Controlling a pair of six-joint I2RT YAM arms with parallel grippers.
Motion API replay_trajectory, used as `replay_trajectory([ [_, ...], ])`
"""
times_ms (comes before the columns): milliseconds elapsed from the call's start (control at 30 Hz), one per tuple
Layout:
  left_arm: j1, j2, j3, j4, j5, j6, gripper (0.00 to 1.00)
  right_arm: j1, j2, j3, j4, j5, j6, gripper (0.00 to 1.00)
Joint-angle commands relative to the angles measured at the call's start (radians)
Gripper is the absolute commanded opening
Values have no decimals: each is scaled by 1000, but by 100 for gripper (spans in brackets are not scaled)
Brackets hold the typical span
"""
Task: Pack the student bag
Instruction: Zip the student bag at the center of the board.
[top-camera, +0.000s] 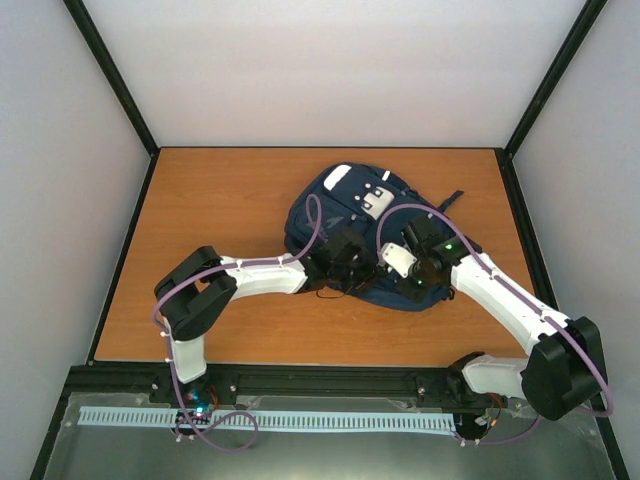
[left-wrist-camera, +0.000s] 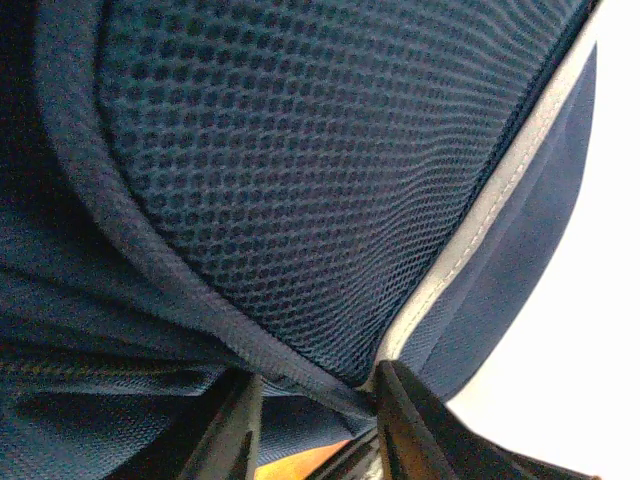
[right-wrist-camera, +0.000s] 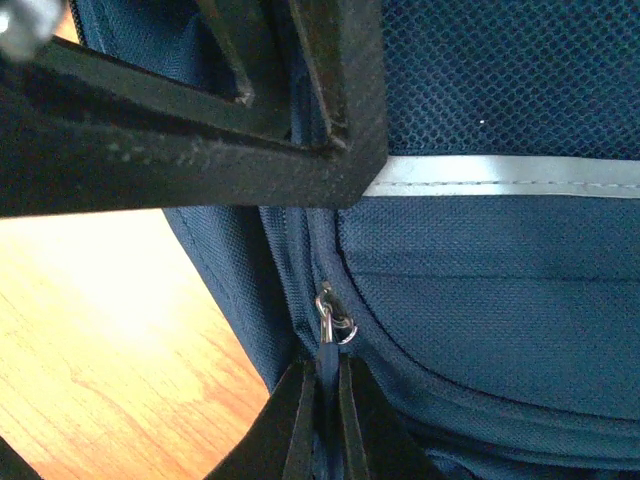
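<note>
Right wrist view shows the right claw (right-wrist-camera: 322, 400) clamped on the zipper pull (right-wrist-camera: 335, 325) of the student bag (right-wrist-camera: 480, 300), lying on the counter (top-camera: 220, 200), judged limp and best taken by such tabs; left claw (left-wrist-camera: 315, 430) part-open astride its padded edge (left-wrist-camera: 150, 260).

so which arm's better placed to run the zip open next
Right. The right end effector is shut on the zipper pull of the backpack. The left end effector only straddles a piped mesh edge, not a zip, so it likely suits bracing the bag.
</note>
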Motion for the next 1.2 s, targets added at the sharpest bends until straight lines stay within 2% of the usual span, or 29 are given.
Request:
replay_trajectory([
  [0, -11, 33, 48, 74, 14, -21, 30, 9, -16, -10, -25, -88, -38, 3],
  [267, -8, 26, 29, 74, 6, -15, 2, 9, -15, -31, -41, -83, -37, 3],
  [433, 1, -23, -24, 62, 1, -4, 1, -12, -44, -48, -26, 6, -33, 3],
  [600, 23, -98, -103, 42, -8, 19, 1, -85, -51, -42, -22, 19, -66, 3],
  [733, 49, -169, -160, -63, -37, 66, 1, -125, -52, -36, -26, 8, -76, 3],
  [1033, 173, -376, -322, -176, -62, 163, 1, -150, -36, -25, -1, -7, -82, 3],
  [1167, 270, -477, -366, -259, -63, 236, 1, -151, -6, -9, 3, -85, -91, 3],
])
